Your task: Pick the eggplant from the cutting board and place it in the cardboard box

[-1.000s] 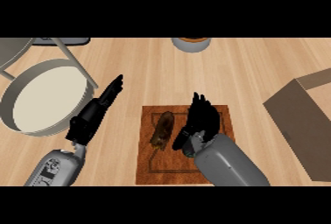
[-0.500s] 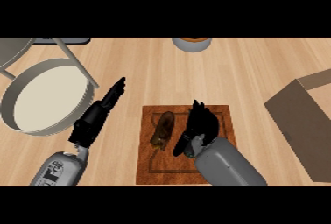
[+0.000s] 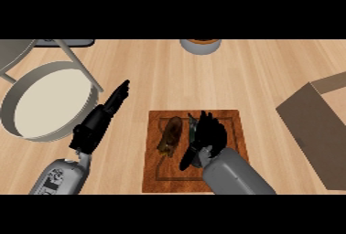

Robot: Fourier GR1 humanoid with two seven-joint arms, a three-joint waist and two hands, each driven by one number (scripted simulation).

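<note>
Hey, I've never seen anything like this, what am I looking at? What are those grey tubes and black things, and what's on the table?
This is the view from a humanoid robot's head, looking steeply down at a wooden counter. The grey tubes are its forearms, and the black parts are its hands.

The left hand is open, fingers straight, over the counter left of a brown board. On the board lies a dark eggplant. The right hand is over the board just right of the eggplant, not closed round it, so nothing is held.

A cardboard box stands at the right and a round grey-rimmed dish at the left. A small container shows at the top edge.
</note>
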